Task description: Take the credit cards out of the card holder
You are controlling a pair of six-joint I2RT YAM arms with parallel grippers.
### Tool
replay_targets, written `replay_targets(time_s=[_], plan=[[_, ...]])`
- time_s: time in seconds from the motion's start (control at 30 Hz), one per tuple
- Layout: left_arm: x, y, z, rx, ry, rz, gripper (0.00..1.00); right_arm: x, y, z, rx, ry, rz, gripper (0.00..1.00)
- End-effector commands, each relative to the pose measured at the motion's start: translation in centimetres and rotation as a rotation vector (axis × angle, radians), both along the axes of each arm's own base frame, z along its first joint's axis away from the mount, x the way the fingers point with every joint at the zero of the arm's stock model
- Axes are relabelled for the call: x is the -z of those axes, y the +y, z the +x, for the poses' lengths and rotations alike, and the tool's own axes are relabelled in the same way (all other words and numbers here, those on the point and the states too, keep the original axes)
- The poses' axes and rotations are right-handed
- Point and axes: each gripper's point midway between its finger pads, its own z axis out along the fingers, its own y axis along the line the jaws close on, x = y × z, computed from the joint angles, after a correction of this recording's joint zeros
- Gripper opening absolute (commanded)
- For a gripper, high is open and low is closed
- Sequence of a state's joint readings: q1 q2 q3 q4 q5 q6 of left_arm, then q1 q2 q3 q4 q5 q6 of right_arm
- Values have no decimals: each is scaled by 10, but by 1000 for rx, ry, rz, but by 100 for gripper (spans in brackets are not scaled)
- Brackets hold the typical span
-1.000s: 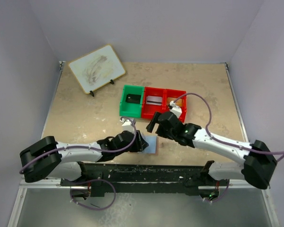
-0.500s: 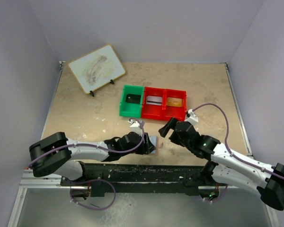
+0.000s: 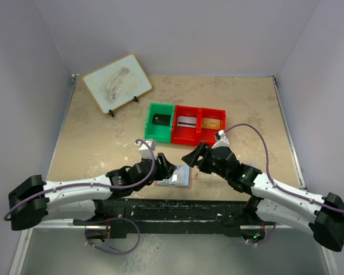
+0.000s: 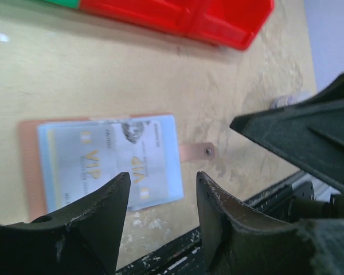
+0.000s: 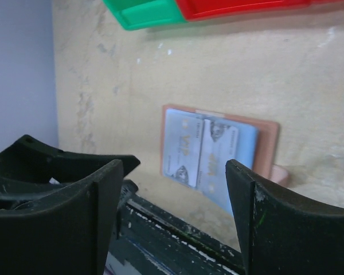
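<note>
You see the card holder [image 4: 106,160] in matt tan-pink leather, its pale blue panels smooth with a slight sheen; the counter [image 4: 132,74] looks like mottled beige stone, faintly glossy; the red bins [image 4: 178,14] and green bin [image 5: 146,11] are shiny plastic; your left fingers [image 4: 94,215] are matt black plastic, scuffed pale along the edges.

Card holder [image 3: 181,177] on table [image 3: 97,137] between left claw [image 4: 161,177], right claw [image 5: 173,166]; bins [image 3: 186,124] behind.
</note>
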State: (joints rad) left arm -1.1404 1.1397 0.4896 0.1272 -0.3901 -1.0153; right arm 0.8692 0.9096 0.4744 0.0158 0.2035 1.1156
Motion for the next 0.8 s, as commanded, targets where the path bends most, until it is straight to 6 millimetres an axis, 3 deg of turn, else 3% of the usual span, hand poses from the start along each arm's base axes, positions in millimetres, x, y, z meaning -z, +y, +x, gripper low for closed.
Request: replay_targets(time_s=[0.0, 0.1, 0.2, 0.3, 0.53, 0.77], plan=[[6, 68, 18, -274, -45, 116, 48, -28, 36, -2, -147, -94, 156, 72], [6, 90, 21, -347, -56, 153, 49, -30, 51, -1, -200, -114, 188, 68], [11, 94, 20, -351, -47, 182, 50, -21, 67, -3, -265, -85, 200, 61], [20, 89, 18, -334, -20, 197, 50, 5, 77, -4, -275, -2, 199, 56], [32, 75, 15, -287, 22, 226, 50, 29, 97, -11, -357, 77, 209, 52], [20, 55, 14, -197, 0, 184, 49, 64, 92, -15, -343, 164, 132, 51]])
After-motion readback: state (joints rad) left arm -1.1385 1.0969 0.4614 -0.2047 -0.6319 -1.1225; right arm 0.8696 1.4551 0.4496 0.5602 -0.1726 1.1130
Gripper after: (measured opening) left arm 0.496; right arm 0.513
